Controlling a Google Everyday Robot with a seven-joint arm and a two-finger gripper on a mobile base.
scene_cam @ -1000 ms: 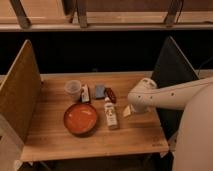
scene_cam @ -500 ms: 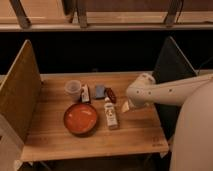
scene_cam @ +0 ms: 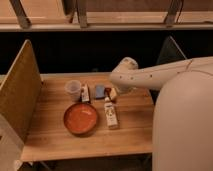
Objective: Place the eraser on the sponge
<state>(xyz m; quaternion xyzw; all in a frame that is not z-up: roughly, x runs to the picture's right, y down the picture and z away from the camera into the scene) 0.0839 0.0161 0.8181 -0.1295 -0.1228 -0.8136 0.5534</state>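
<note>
The eraser stands on the table just beside the clear cup, with the blue-grey sponge a short way to its right; it is not on the sponge. The arm reaches in from the right and the gripper hangs well above the table at the right end of that row, near the dark red oval thing. Its fingers seem to be spread wide with nothing between them, though the wrist hides much of them. The work in hand is judged to be the reach for the eraser. To do it well the gripper should stay high enough to pass over the oval thing and the sponge rather than sweep through them; it should come down from above, centred on the block; its fingers should be turned so that neither lands on the cup side, since the cup stands so close. The grip should fall on the eraser's narrow faces. The carry is short, so a small lift is enough; the eraser should be lowered flat over the sponge's middle and let go low, so that it does not tip toward the white bottle or the orange bowl.
</note>
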